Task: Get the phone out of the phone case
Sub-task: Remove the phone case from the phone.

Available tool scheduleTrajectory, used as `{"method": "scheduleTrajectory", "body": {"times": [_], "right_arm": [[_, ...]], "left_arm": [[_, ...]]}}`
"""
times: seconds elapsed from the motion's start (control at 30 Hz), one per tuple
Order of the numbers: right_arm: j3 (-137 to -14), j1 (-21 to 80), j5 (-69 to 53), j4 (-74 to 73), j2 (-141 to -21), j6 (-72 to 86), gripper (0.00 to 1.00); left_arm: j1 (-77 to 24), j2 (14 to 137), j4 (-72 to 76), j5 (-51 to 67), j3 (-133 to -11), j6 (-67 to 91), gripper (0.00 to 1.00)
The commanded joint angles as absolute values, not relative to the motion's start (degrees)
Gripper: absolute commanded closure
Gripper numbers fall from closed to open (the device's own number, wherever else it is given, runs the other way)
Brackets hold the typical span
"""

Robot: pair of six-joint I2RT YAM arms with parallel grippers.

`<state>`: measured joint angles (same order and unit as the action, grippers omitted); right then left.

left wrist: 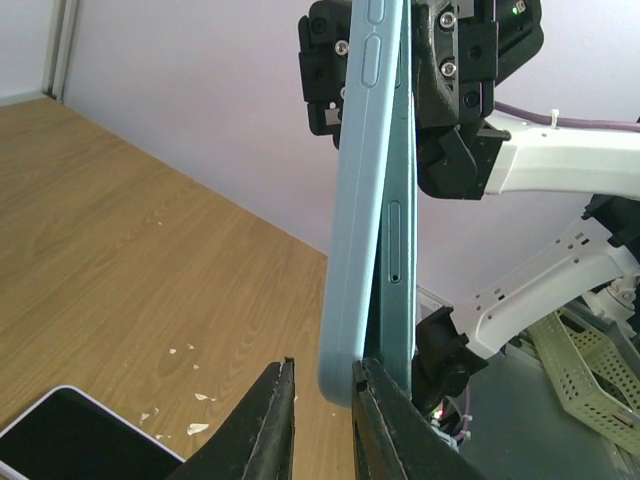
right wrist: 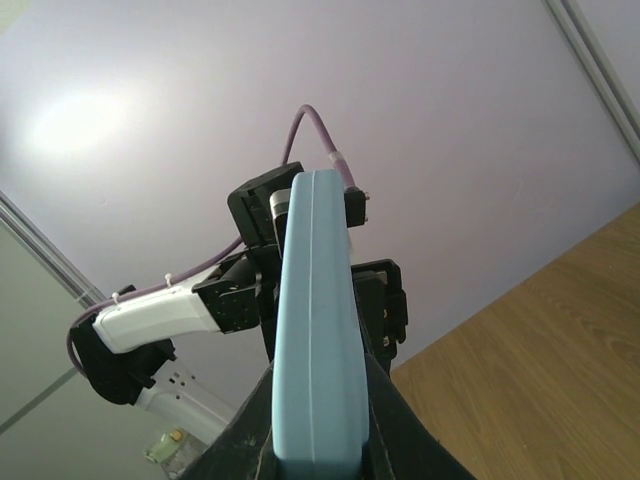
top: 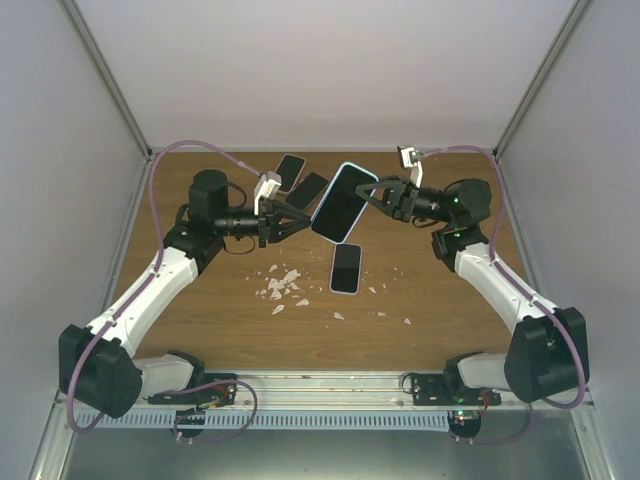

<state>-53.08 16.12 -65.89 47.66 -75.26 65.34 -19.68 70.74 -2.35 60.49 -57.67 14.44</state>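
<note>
A phone in a light blue case (top: 342, 202) hangs tilted in the air between both grippers. My right gripper (top: 378, 196) is shut on its right end; in the right wrist view the case (right wrist: 318, 330) fills the space between the fingers (right wrist: 392, 425). My left gripper (top: 300, 222) is at its lower left corner. In the left wrist view the case (left wrist: 358, 200) has peeled away from the dark teal phone edge (left wrist: 397, 240). The case corner sits between my left gripper's (left wrist: 322, 378) open jaws, with a gap to the left finger (left wrist: 268, 425). The right finger touches the seam.
A white-edged phone (top: 346, 268) lies face up on the wooden table (top: 200, 320) below the held one; it also shows in the left wrist view (left wrist: 70, 440). Two dark phones (top: 298, 180) lie at the back. White scraps (top: 283, 285) are scattered mid-table. Walls enclose three sides.
</note>
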Motion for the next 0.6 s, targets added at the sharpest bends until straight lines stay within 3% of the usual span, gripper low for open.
{"method": "scheduleTrajectory", "body": {"times": [0.0, 0.57], "right_arm": [[-53.30, 18.69, -68.03, 60.47, -73.81, 72.64, 1.00], [-51.55, 23.37, -69.69, 64.13, -75.24, 73.28, 1.00]], "left_arm": [[-19.46, 73.39, -5.00, 52.96, -58.07, 13.37, 0.81], [-19.73, 75.18, -0.77, 58.01, -58.75, 17.28, 0.72]]}}
